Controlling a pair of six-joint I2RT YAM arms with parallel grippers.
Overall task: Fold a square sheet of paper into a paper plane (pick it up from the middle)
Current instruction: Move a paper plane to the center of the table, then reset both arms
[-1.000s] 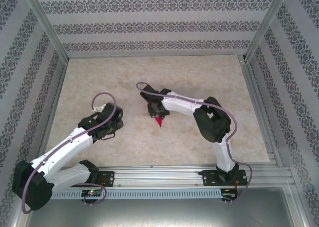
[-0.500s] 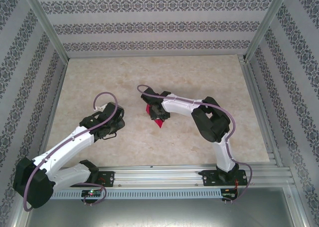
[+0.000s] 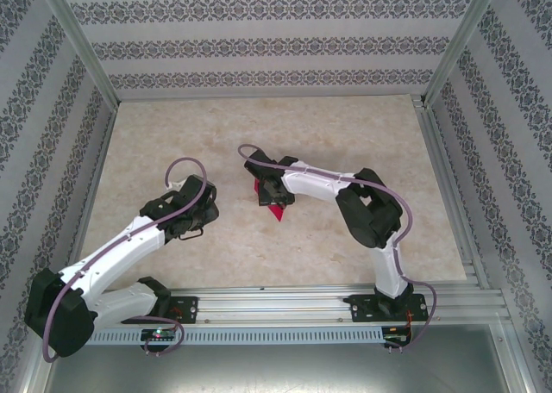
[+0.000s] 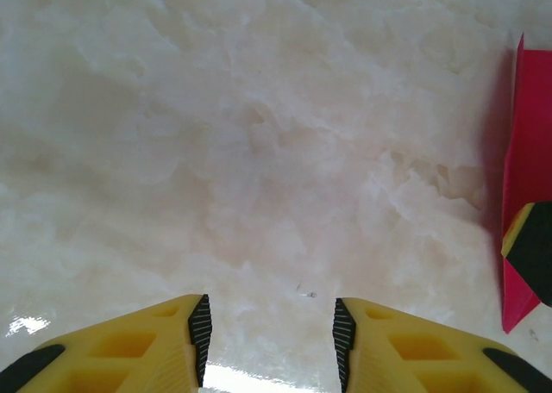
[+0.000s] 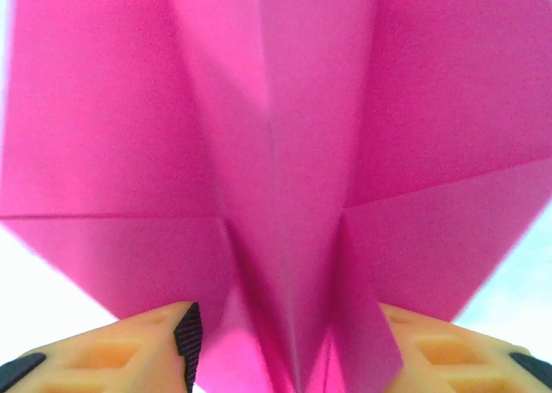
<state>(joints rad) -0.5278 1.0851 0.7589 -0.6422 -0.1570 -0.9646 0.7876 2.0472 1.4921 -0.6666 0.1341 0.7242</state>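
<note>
Just one paper plane (image 5: 276, 134) and two claws: right claw (image 5: 285, 341) spread astride it, left claw (image 4: 269, 324) agape.

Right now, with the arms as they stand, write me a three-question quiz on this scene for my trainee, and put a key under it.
1. True or false: the left gripper is holding the folded magenta-pink paper.
2. In the left wrist view, where does that paper lie? A: at the right edge. B: at the left edge. C: between the yellow fingers.
3. Fill in: in the top view, the ___ gripper sits over the paper.

Key
1. False: its jaws stand apart over the bare beige marble-patterned table.
2. A.
3. Right: the right gripper.
</note>
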